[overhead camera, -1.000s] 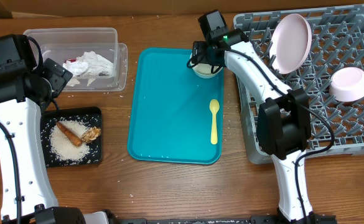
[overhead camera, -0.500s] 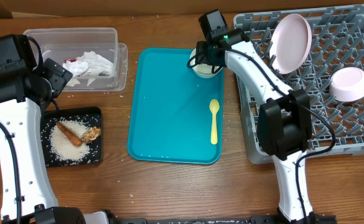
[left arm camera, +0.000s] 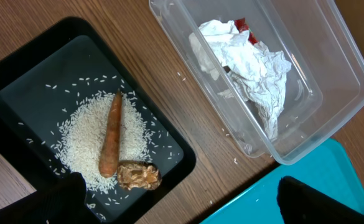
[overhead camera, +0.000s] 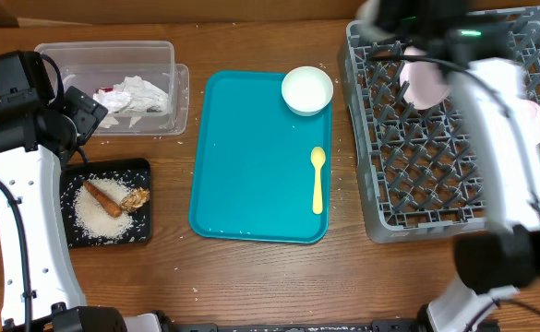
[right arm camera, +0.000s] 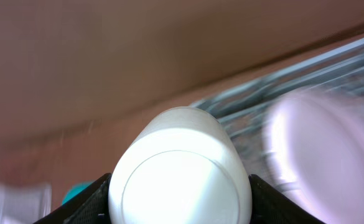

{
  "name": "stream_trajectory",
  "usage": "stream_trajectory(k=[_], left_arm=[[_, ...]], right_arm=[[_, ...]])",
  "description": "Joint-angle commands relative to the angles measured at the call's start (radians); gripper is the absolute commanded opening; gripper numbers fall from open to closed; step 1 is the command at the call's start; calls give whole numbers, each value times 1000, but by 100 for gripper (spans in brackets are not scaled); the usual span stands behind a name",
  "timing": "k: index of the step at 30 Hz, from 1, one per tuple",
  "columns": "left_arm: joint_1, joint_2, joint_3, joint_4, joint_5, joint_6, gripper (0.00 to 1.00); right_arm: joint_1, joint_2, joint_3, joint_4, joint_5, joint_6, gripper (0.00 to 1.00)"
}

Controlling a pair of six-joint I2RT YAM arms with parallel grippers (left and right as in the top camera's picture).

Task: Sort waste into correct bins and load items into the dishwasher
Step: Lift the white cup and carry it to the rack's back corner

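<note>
The right gripper (right arm camera: 180,206) holds the small white cup (right arm camera: 179,155). Its two dark fingers (right arm camera: 85,202) press on the cup from both sides, at a middle width. The cup is smooth, glossy and rounded, with its flat round base turned toward the wrist camera. Just beside it on the right is the pale pink plate (right arm camera: 322,146), very blurred, with the grey bars of the dish rack (overhead camera: 417,184) behind it. From overhead the right arm is only a white blur across the rack, and it covers much of the open lattice and the upright pegs.

Left of the rack lies the teal tray (overhead camera: 251,166), flat, with rounded corners. The whitish bowl (overhead camera: 306,89) sits in its far right corner. The small yellow spoon (overhead camera: 318,180) lies near its right edge, well apart from the bowl.

The left gripper (left arm camera: 191,202) hangs over the wooden table (overhead camera: 251,277) with its jaws spread wide and nothing between them. Under it is the shiny black tray (left arm camera: 20,81) with a low rim. It carries a heap of white rice (left arm camera: 85,143), and the orange-brown carrot stick (left arm camera: 111,134) lies on the grains. The brown crumbly chunk (left arm camera: 138,175) touches the thick end of the stick. Next to the black tray stands the clear plastic tub (left arm camera: 322,50). Inside it lies the crumpled white napkin (left arm camera: 250,62), and a piece of the dark-red wrapper (left arm camera: 242,26) shows behind the napkin. A few loose grains lie on the wood near the tub.
</note>
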Motion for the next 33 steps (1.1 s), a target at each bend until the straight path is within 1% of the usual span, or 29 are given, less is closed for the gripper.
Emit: stream_trajectory(k=[1,4,8,13,15,23,33], left_arm=[[0,4,2,1,-16,-18,100],[0,4,2,1,-17,-18,100],[0,4,2,1,-16,-18,100],[0,4,2,1,-16,-18,100],[0,4,2,1,-16,-18,100],[0,4,2,1,-17,-18,100],[0,4,2,1,-17,-18,100]], right_arm=[[-128,-88,16,-21,7,2,63],[-261,-126,16,-47,7,2,63],[-423,-126,15,-92,-12,3,63],[-545,-83,14,-111,-183,5,63],[-560,-58,14,-114,-208,5,63],[-557,81,14,-97,-196,2,63],[-550,250,14,72,-196,1,63]])
